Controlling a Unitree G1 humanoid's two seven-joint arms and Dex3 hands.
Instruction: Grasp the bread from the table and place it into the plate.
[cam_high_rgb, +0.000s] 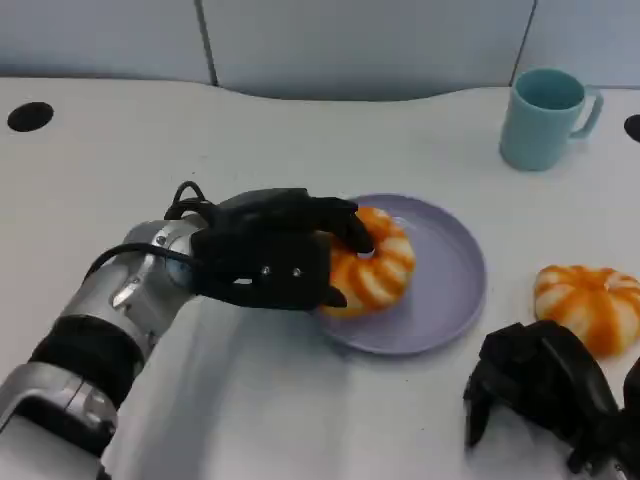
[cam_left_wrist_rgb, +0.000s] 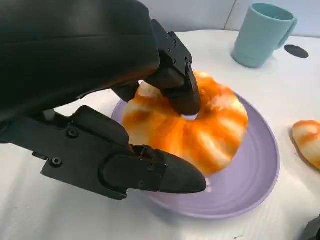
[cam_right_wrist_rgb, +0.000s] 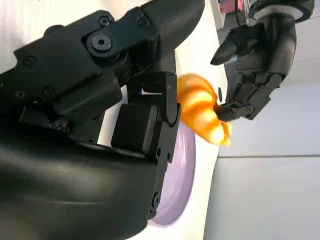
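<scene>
An orange-and-white ring of bread (cam_high_rgb: 378, 268) is held above the left part of the lilac plate (cam_high_rgb: 452, 300). My left hand (cam_high_rgb: 275, 250) grips it from the left, with a finger (cam_left_wrist_rgb: 176, 86) hooked into the hole of the bread (cam_left_wrist_rgb: 205, 127) and the thumb (cam_left_wrist_rgb: 150, 172) at its near side. The right wrist view shows that hand (cam_right_wrist_rgb: 255, 65) on the bread (cam_right_wrist_rgb: 202, 114) above the plate (cam_right_wrist_rgb: 181, 175). My right hand (cam_high_rgb: 545, 392) rests at the table's front right, fingers apart and holding nothing.
A second striped bread (cam_high_rgb: 590, 305) lies on the table right of the plate, just beyond my right hand. A teal mug (cam_high_rgb: 545, 118) stands at the back right. Black round holes mark the table's far left and far right.
</scene>
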